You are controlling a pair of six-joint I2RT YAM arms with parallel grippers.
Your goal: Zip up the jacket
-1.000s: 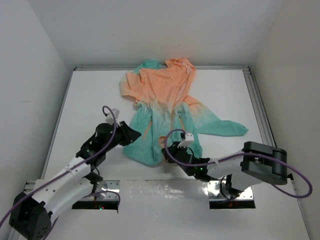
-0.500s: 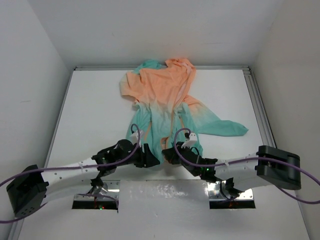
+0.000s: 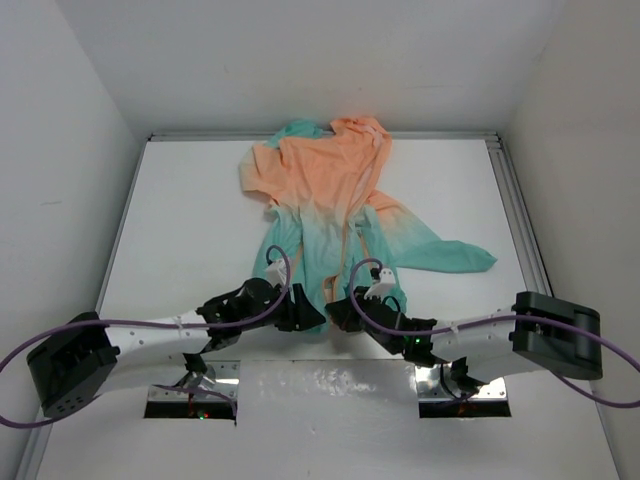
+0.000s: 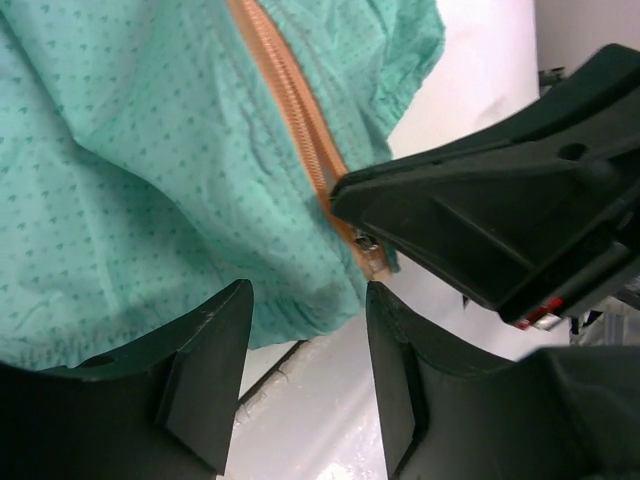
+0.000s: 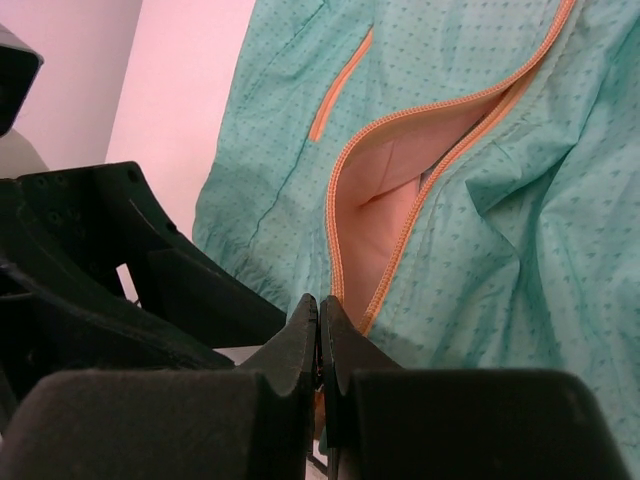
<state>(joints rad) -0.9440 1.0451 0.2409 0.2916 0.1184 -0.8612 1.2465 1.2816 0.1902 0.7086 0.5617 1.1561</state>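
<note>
The jacket point(image 3: 330, 190) lies spread on the white table, peach half far, teal half near, with its orange zipper point(image 5: 340, 200) parted in a narrow V. My right gripper point(image 3: 334, 312) is shut on the zipper's bottom end at the teal hem; in the right wrist view its jaws point(image 5: 320, 305) are pressed together there. My left gripper point(image 3: 303, 314) is open just left of it, at the hem. In the left wrist view its fingers point(image 4: 215, 340) straddle the hem edge without holding it, and the zipper point(image 4: 290, 100) runs down to the right gripper's black body point(image 4: 500, 210).
The white table point(image 3: 180, 220) is walled on three sides. A metal rail point(image 3: 515, 200) runs along its right edge. The jacket's right sleeve point(image 3: 450, 255) stretches to the right. The arms' base plates point(image 3: 330, 385) sit at the near edge.
My left arm has swung from the jacket's left side to the bottom hem, right beside the right gripper. The right gripper has stayed shut at the zipper's bottom end.
</note>
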